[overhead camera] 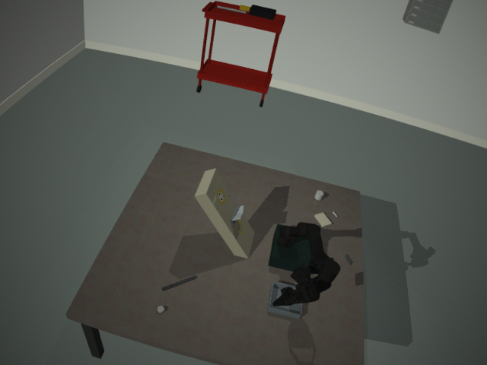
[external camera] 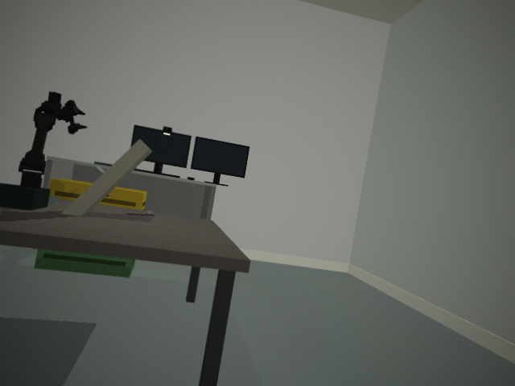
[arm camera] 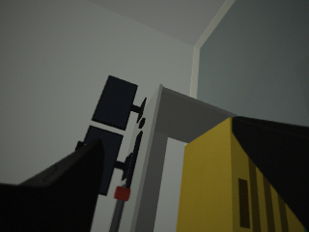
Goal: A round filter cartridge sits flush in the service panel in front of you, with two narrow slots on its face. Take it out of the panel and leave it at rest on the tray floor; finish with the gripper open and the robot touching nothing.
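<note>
The cream service panel (overhead camera: 215, 220) (external camera: 111, 178) stands tilted on the table. On its face in the top view, a pale round cartridge (overhead camera: 221, 195) with small dark slots sits inside a yellow ring. A second yellow ring (overhead camera: 241, 227) is lower down, partly hidden by a pale tilted flap (overhead camera: 238, 213). The grey-blue tray (overhead camera: 284, 314) stands in front of the robot base; the arm covers part of its inside. No cartridge shows in its visible part. My gripper (external camera: 86, 120) (arm camera: 168, 134) is open and empty, raised high, away from the panel. It overlaps the tray in the top view.
The dark green base block (overhead camera: 284, 259) (external camera: 25, 195) is beside the tray. A dark bar (overhead camera: 179, 283) and a small white cylinder (overhead camera: 160, 309) lie left of the tray. A white cup-like piece (overhead camera: 319, 195) and a cream block (overhead camera: 323, 219) are at the far right.
</note>
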{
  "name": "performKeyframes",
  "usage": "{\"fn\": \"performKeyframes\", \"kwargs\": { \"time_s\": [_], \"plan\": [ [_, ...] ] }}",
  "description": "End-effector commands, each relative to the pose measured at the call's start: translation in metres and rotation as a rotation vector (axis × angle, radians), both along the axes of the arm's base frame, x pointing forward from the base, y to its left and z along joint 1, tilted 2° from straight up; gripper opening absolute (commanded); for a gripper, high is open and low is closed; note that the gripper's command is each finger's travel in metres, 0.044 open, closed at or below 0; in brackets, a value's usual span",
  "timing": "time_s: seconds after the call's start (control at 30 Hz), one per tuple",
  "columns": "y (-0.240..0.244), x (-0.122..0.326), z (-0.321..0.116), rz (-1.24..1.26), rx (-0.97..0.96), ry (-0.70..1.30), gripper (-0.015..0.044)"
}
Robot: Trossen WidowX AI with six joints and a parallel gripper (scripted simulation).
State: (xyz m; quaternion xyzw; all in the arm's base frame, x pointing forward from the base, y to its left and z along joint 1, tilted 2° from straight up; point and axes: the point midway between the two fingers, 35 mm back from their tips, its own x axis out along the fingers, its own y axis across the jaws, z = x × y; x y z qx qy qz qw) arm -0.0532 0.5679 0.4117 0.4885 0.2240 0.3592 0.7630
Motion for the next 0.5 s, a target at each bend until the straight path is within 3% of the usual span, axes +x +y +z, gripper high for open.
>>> {"fn": "performKeyframes", "kwargs": {
  "time_s": [0.0,0.33,0.47],
  "plan": [
    [0.0,0.003,0.0,-0.002,0.0,0.001,0.0374],
    [-0.042,0.162,0.005,-0.137,-0.014,0.098,0.0111],
    [-0.079,0.221,-0.004,-0.214,-0.042,0.145,0.0099]
  ]
}}
